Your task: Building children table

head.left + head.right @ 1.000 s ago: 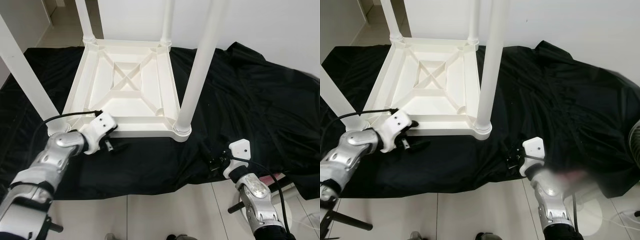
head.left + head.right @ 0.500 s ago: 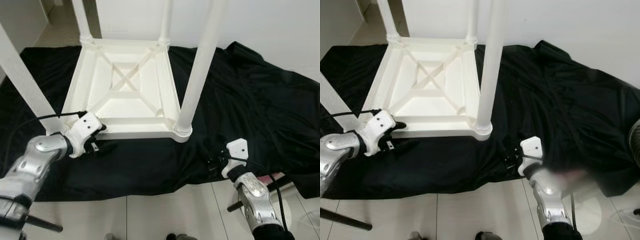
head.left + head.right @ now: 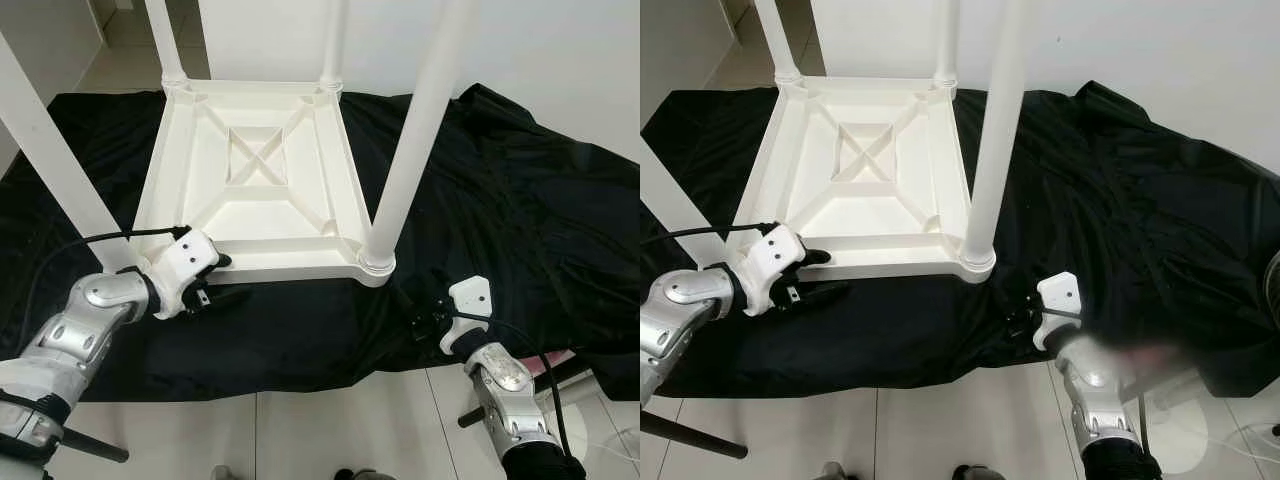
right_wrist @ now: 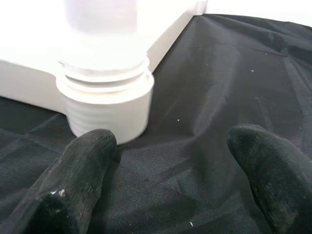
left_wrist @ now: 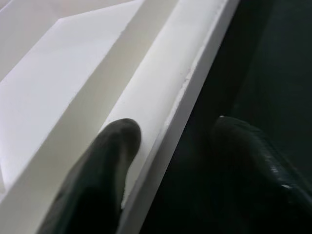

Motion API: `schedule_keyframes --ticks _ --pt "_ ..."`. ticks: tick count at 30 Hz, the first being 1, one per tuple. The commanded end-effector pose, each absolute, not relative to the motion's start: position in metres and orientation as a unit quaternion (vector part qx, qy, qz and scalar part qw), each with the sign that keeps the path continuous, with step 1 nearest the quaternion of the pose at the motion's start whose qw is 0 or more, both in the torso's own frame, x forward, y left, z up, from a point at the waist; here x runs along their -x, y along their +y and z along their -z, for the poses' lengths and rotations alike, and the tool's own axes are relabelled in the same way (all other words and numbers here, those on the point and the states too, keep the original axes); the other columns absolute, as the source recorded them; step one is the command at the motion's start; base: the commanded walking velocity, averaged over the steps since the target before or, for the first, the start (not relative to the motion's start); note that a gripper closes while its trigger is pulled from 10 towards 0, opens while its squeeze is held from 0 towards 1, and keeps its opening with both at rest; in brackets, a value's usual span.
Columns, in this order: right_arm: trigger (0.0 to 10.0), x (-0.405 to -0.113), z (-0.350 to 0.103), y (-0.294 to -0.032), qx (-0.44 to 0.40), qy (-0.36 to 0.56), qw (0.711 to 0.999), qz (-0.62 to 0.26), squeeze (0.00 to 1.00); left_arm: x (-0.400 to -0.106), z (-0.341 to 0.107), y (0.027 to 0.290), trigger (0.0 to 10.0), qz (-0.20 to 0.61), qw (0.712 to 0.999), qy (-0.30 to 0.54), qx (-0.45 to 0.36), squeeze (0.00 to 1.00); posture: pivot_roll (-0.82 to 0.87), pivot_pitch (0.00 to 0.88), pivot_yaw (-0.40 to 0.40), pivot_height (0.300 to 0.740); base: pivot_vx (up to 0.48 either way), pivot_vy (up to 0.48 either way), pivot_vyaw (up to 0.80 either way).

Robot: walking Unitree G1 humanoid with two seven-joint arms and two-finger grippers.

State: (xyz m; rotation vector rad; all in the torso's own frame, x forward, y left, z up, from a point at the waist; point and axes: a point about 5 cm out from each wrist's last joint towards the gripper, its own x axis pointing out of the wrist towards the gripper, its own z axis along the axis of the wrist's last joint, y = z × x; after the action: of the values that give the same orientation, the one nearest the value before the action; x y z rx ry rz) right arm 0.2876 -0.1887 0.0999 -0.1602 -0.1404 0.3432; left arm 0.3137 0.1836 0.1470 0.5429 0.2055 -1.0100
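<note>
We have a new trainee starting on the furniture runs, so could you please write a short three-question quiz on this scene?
1. True or false: the white table lies upside down on the black cloth.
2. Which gripper straddles the table's near rim: A left, B right?
3. How many table legs are fitted?

Key:
1. True.
2. A: the left gripper has one finger inside the rim and one outside; the right gripper is open, short of the near right leg.
3. Four.

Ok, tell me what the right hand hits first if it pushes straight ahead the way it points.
Probably the threaded socket at the near right corner of the upturned table, where a leg screws in. The open right hand points at it over the black cloth; depth is uncertain.
</note>
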Motion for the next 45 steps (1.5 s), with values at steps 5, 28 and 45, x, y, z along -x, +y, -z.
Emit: schedule_keyframes --ticks 5,28,45 --pt "10.0 -0.285 -0.095 -0.194 0.087 -0.062 0.981 -0.163 0.0 -0.28 -0.121 0.172 0.0 0.667 0.688 0.19 -0.213 0.0 -0.01 0.112 -0.004 0.74 0.0 0.0 0.0" --pt "10.0 -0.287 -0.096 -0.195 0.089 -0.063 0.981 -0.163 0.0 -0.264 -0.117 0.208 10.0 0.657 0.663 0.239 -0.268 0.0 -0.01 0.109 -0.013 0.74 0.0 0.0 0.0" --pt "10.0 -0.284 -0.095 -0.186 0.067 -0.072 0.981 -0.17 0.0 -0.274 -0.141 0.205 10.0 0.58 0.784 0.138 -0.173 0.0 0.0 0.112 -0.02 0.74 0.0 0.0 0.0"
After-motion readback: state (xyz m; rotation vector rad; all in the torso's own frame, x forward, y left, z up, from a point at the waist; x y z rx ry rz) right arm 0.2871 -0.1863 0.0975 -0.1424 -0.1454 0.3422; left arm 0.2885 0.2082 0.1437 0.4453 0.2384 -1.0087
